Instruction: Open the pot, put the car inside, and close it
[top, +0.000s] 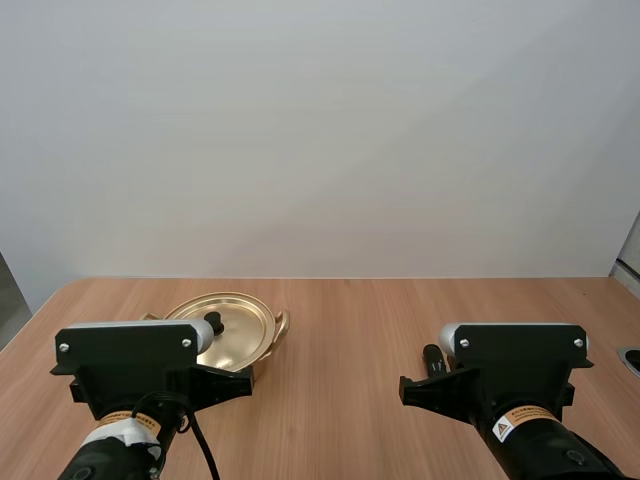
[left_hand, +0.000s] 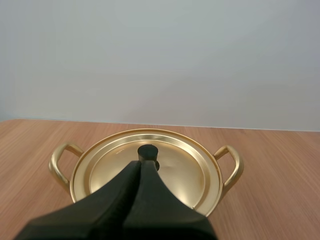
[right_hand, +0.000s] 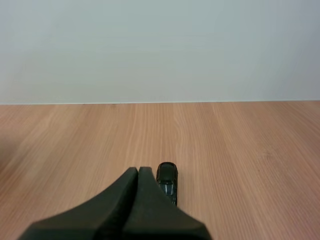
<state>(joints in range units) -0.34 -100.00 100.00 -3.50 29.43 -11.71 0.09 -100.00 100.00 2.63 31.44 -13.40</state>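
Observation:
A gold pot (top: 232, 334) with two loop handles stands on the table at the left, its lid (left_hand: 146, 170) on, with a black knob (left_hand: 147, 152) in the middle. My left gripper (left_hand: 140, 167) is shut on nothing, its tips just short of the knob. A small black toy car (right_hand: 167, 180) lies on the wood, also seen as a dark shape (top: 433, 358) ahead of my right arm. My right gripper (right_hand: 138, 173) is shut on nothing, its tips just to the left of the car.
The wooden table (top: 350, 330) runs to a plain white wall at the back. Bare wood lies between the pot and the car. A dark object (top: 632, 358) sits at the table's far right edge.

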